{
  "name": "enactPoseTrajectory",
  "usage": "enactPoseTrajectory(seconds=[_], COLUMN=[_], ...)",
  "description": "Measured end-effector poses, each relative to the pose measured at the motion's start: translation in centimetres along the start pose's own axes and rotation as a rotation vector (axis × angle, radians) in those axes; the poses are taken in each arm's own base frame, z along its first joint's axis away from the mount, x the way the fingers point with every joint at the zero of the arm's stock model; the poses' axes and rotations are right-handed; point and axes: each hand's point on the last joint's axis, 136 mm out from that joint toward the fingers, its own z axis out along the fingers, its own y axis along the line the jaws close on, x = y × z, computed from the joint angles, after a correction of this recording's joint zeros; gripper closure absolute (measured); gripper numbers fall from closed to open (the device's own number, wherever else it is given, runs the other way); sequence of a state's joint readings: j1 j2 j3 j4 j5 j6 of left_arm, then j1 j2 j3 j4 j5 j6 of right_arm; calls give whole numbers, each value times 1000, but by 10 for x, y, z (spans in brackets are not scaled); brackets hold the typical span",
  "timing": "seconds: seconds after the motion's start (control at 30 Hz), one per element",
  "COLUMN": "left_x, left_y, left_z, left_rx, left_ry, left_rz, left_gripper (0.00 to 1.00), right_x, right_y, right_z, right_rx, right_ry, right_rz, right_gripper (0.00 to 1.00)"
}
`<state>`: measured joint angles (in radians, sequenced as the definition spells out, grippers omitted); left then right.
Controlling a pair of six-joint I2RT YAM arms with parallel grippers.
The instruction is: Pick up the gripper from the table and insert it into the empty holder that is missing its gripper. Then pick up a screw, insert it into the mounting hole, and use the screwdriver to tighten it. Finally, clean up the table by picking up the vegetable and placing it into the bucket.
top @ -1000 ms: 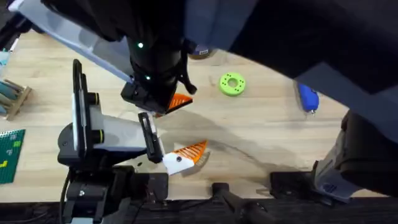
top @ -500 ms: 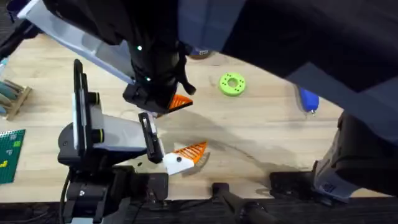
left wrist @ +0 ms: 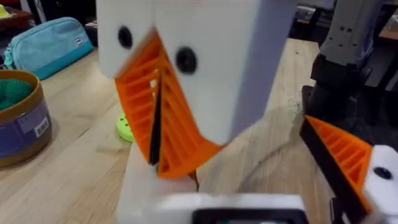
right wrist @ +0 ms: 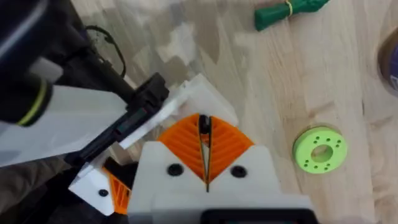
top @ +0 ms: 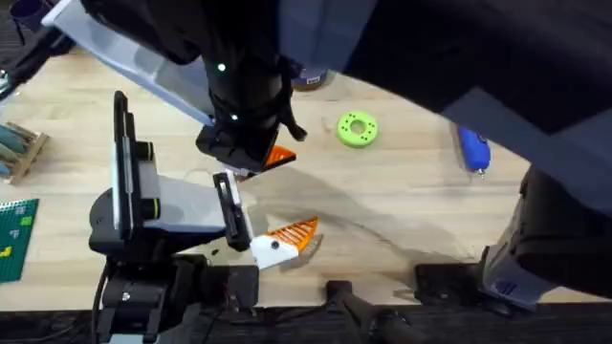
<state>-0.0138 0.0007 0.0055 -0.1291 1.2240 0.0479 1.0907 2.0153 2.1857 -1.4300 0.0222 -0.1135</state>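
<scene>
My right gripper (right wrist: 204,119) is shut, orange pads together, its tips just short of the white holder (right wrist: 208,92) at one end of the grey-and-black unit's (top: 167,205) rail. The left wrist view shows it from close by, pointing down (left wrist: 165,173). The rail's other end carries a mounted orange finger (top: 292,234). An orange wedge (top: 279,156) pokes out under a black wrist; I cannot tell whether it is the loose gripper. The blue screwdriver (top: 473,150) lies far right. The vegetable (right wrist: 292,9) lies on the table. The bucket (left wrist: 18,118) stands beyond. A dark screw is between my right gripper's tips.
A green ring (top: 358,128) lies between the unit and the screwdriver. A wooden rack (top: 19,148) and a green board (top: 14,239) sit at the left edge. A large dark arm blurs the upper right. A black stand (left wrist: 339,93) rises behind the mounted finger.
The black wrist over the unit has drifted slightly right and up. The orange wedge under it, the unit, the ring and the screwdriver have stayed put.
</scene>
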Motion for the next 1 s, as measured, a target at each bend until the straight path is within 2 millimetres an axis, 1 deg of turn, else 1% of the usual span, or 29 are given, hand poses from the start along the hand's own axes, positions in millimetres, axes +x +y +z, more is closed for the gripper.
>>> enactPoseTrajectory(seconds=[0.7, 0.73, 0.77, 0.83, 0.87, 0.9, 1.0], left_x=[0, 0, 0, 0, 0, 0, 0], left_y=[0, 0, 0, 0, 0, 0, 0], left_z=[0, 0, 0, 0, 0, 0, 0], left_rx=[0, 0, 0, 0, 0, 0, 0], left_ry=[0, 0, 0, 0, 0, 0, 0], left_rz=[0, 0, 1, 1, 1, 0, 0], left_gripper=[15, 15, 14, 14, 14, 14, 14], right_x=[-1, -1, -1, 0, 1, 1, 1], right_y=[-1, -1, -2, -5, -7, -9, -11], right_z=[0, 0, 0, 0, 0, 0, 0], right_rx=[-1, -1, 3, 14, 20, 22, 22], right_ry=[-6, -5, -4, 0, 3, 3, 2], right_rz=[3, 4, 0, -2, -2, 2, 7], right_gripper=[996, 981, 671, 389, 286, 258, 248])
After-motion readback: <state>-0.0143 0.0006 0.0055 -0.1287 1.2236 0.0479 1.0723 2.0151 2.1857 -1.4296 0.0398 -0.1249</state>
